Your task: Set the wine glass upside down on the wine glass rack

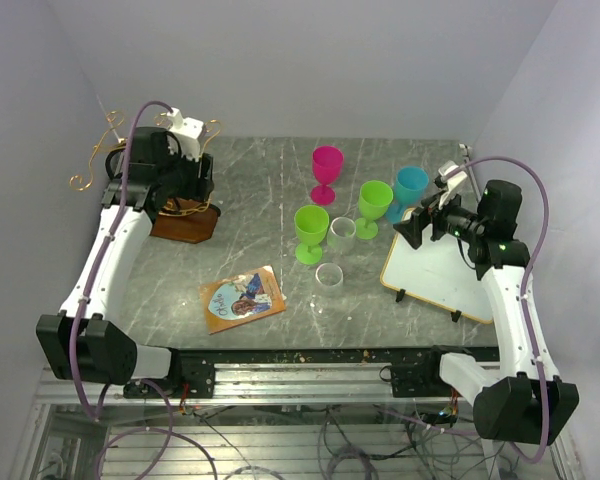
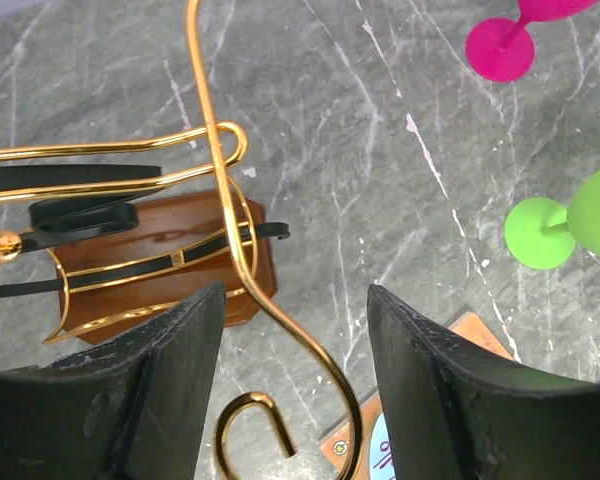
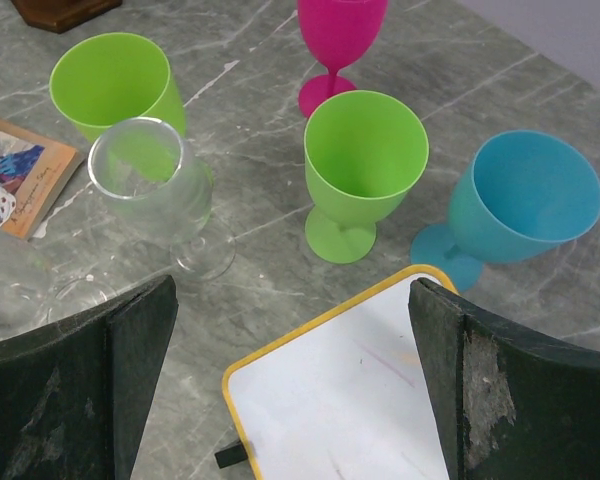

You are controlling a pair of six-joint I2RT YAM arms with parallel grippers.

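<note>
2 grippers gape empty: left gripper (image 2: 295, 330) over wine glass rack (image 2: 160, 250), right gripper (image 3: 292, 300) facing goblets (image 3: 365, 150).

Grey marbled worktop (image 1: 280, 190), and there's colour across the middle. Farthest back stands a pink goblet (image 1: 327, 165), upright on its foot. In front of it, to the right, the right green goblet (image 1: 375, 200), also upright, and beside that a blue goblet (image 1: 411, 185), its foot just at the far corner of a whiteboard (image 1: 445, 275). The board is yellow-framed, propped on small black feet along the right side. The left green goblet (image 1: 311, 228) stands nearer the front, mouth up. Down toward the near edge, lying flat and turned at an angle, an orange-bordered booklet (image 1: 242, 298) with a picture on its cover.
</note>
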